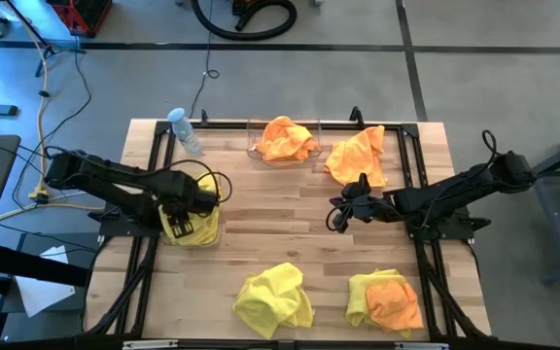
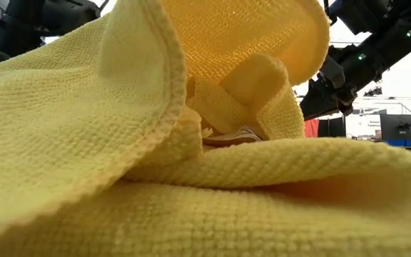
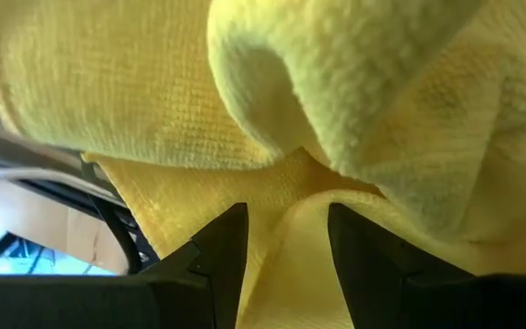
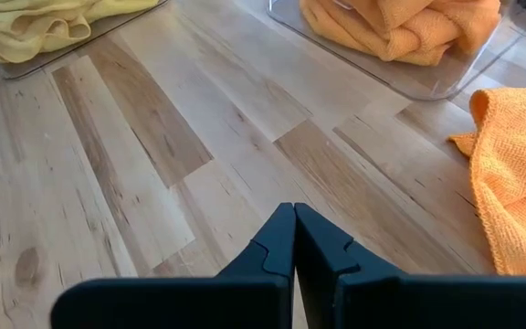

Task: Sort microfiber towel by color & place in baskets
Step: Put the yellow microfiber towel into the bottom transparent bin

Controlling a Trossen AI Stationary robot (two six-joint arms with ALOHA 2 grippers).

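Observation:
My left gripper (image 1: 194, 202) points down over the left clear basket (image 1: 212, 236) and is part open over a yellow microfiber towel (image 1: 185, 231) that lies in it. The second basket (image 1: 257, 151) at the far edge holds orange towels (image 1: 284, 139). A loose orange towel (image 1: 358, 156) lies flat on the table beside that basket. A yellow towel (image 1: 274, 297) and a yellow-and-orange pile (image 1: 387, 301) lie near the front edge. My right gripper (image 1: 341, 209) hovers shut above bare wood at mid-table, touching nothing. My left gripper has its two fingers apart at the yellow towel (image 3: 286, 215), coming from above and pointing down. The cloth bulges up past the fingertips. In the high view the towel's lower part sits in the left basket; the gripper hides the contact there.
A clear water bottle (image 1: 185, 129) lies at the far left corner of the table. Black frame rails (image 1: 408, 146) run along the table's sides. In the low view a yellow towel (image 2: 155, 143) fills the picture. Bare wood lies between the two grippers.

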